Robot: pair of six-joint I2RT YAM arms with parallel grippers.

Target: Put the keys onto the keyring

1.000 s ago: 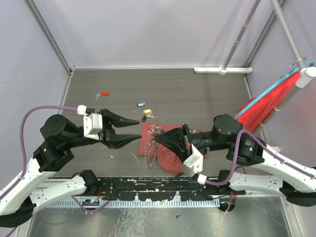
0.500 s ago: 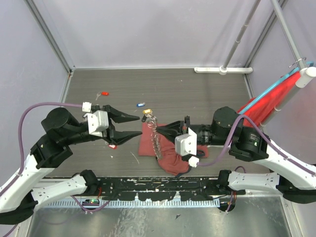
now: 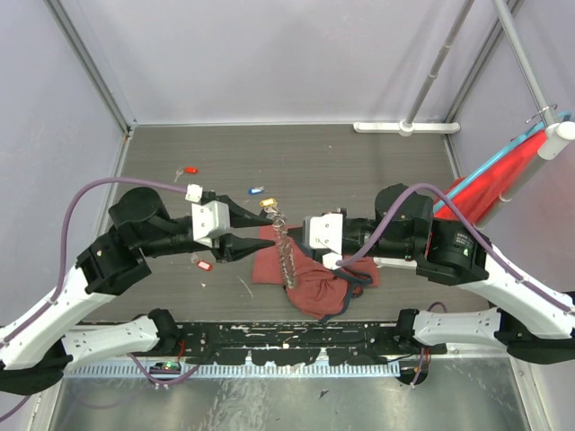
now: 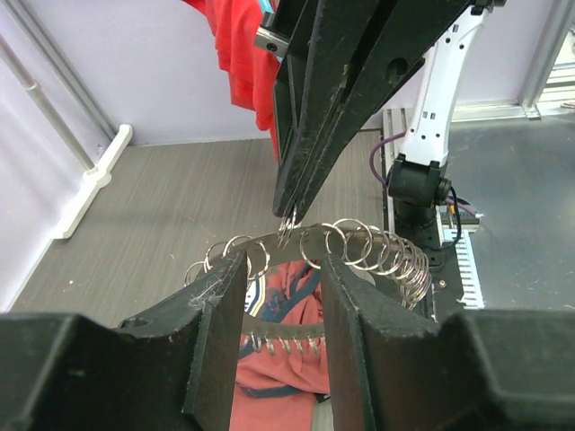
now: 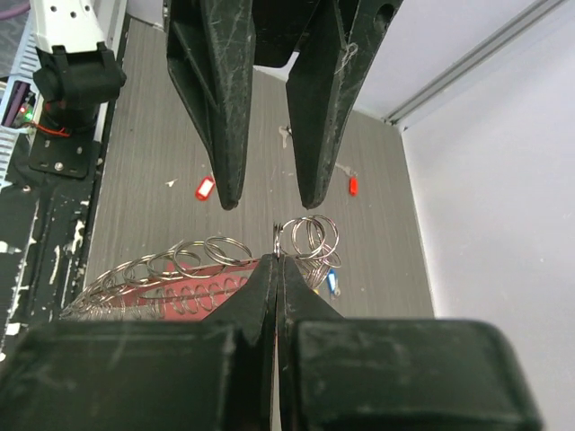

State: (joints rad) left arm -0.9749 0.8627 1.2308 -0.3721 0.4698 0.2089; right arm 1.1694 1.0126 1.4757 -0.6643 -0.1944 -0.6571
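One keyring (image 3: 286,253) hangs edge-on over the dark-red cloth bag (image 3: 310,285) at mid-table, pinched by the right gripper (image 5: 277,259) — its fingers pressed together on one loop. Opposite, the left gripper (image 3: 263,230) is partly open, fingertips (image 4: 225,274) flanking the ring. Four loose keys (image 3: 257,190) — two red, one blue, one yellow — lie left and farther back. Both arms are held high, tip to tip.

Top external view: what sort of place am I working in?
Likely an enclosed lab test cell: pale walls on metal frame posts, a grey wood-grain tabletop, and a black mounting rail.
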